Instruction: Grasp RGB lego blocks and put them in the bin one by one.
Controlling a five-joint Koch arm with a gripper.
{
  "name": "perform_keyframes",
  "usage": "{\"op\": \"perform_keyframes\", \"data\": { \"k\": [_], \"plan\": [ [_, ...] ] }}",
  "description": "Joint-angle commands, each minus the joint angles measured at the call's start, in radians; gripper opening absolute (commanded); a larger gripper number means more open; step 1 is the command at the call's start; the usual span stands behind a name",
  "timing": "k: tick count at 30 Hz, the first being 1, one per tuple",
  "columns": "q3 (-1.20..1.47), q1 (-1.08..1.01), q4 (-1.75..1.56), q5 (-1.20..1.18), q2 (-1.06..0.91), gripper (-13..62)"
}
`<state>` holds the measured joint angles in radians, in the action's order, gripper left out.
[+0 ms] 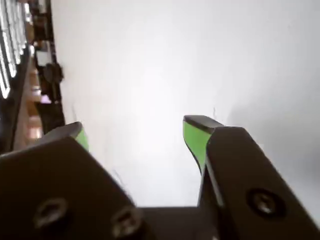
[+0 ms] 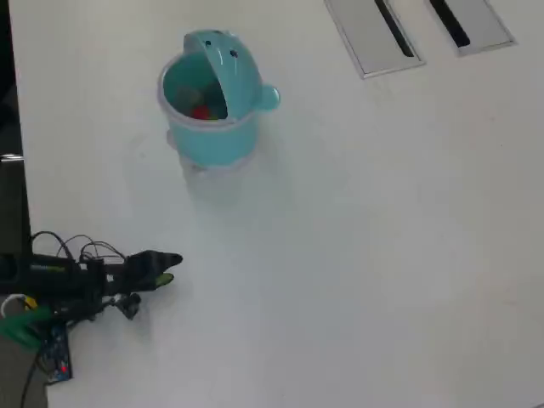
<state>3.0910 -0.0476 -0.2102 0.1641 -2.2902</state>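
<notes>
The black gripper (image 1: 142, 135) with green-lined tips stood released in the wrist view: its jaws were spread apart, with bare white surface visible between them and nothing held. In the overhead view the same gripper (image 2: 170, 265) lay at the lower left of the white table (image 2: 357, 238), at the end of the black hobby arm (image 2: 76, 280), which carried loose black wiring (image 2: 81, 246) and stretched in from the left edge. The gripper pointed toward the right of that view and sat low, near the table surface.

The round teal-turquoise plastic bin (image 2: 208, 110) stood upright in the upper left part of the table, well apart from the gripper. Its domed hinged lid (image 2: 225, 59), marked with small dark dots, was tipped open toward the far side, and a rounded side knob (image 2: 268, 98) projected to the right. Inside the open bin a small red lego block (image 2: 201, 111) was visible on the floor; other pale shapes lay beside it, but their colours could not be told with certainty. No blocks lay on the table surface outside the bin.

Two grey slotted panels (image 2: 374, 34) were set into the table at the upper right, each with a dark slot, well apart from the bin.
</notes>
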Motion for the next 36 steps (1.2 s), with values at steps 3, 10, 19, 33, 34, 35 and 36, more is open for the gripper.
{"op": "perform_keyframes", "data": {
  "k": [3, 10, 19, 33, 34, 35, 36],
  "plan": [
    [0.08, -0.009, 0.034, 0.005, -0.057, 34.7],
    [0.08, -0.029, 0.083, 0.003, -0.051, 34.7],
    [0.08, -0.031, 0.173, 0.002, -0.046, 34.6],
    [0.08, -0.048, 0.183, -0.026, -0.048, 34.6],
    [0.08, -0.046, 0.183, -0.026, -0.048, 34.6],
    [0.08, -0.046, 0.183, -0.025, -0.048, 34.6],
    [0.08, -0.044, 0.183, -0.025, -0.048, 34.6]
  ]
}}
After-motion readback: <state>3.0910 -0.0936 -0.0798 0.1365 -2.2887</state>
